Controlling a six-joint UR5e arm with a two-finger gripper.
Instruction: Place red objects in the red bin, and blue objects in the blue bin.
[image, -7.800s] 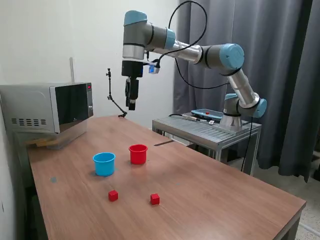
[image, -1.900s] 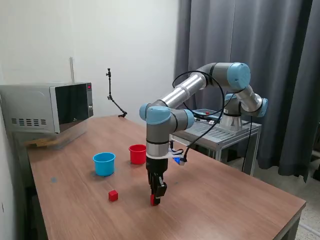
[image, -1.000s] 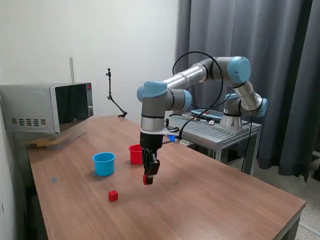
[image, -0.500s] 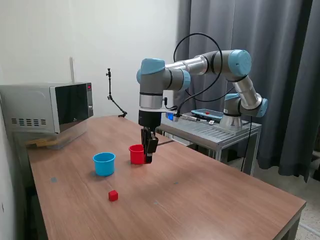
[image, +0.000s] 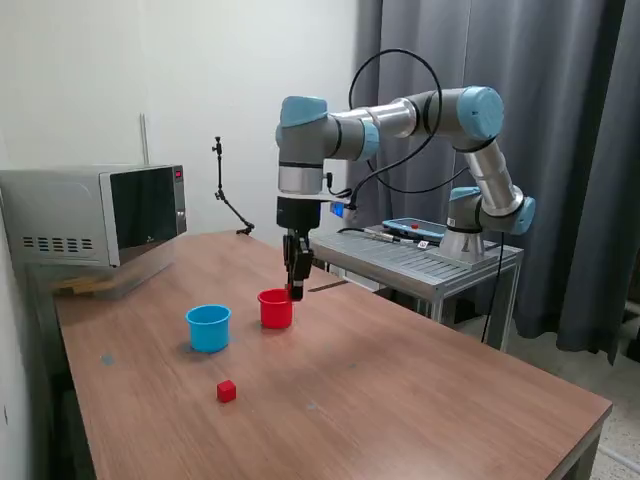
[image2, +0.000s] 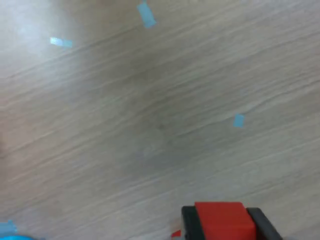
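Short of the red cup (image: 276, 308), the tool (image: 296, 292) hangs with its fingers (image2: 189, 226) clamped on a red cube (image2: 222, 220) (clear in the wrist view). A second red cube (image: 227, 391) sits on the worktop (image: 400, 400), nearer the camera, and the blue cup (image: 208, 327) stands beside the red one.

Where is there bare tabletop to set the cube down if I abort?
Bare wood lies on the exterior view's right of the red cup, out to the table edge. It is crowded around the blue cup and loose red cube.
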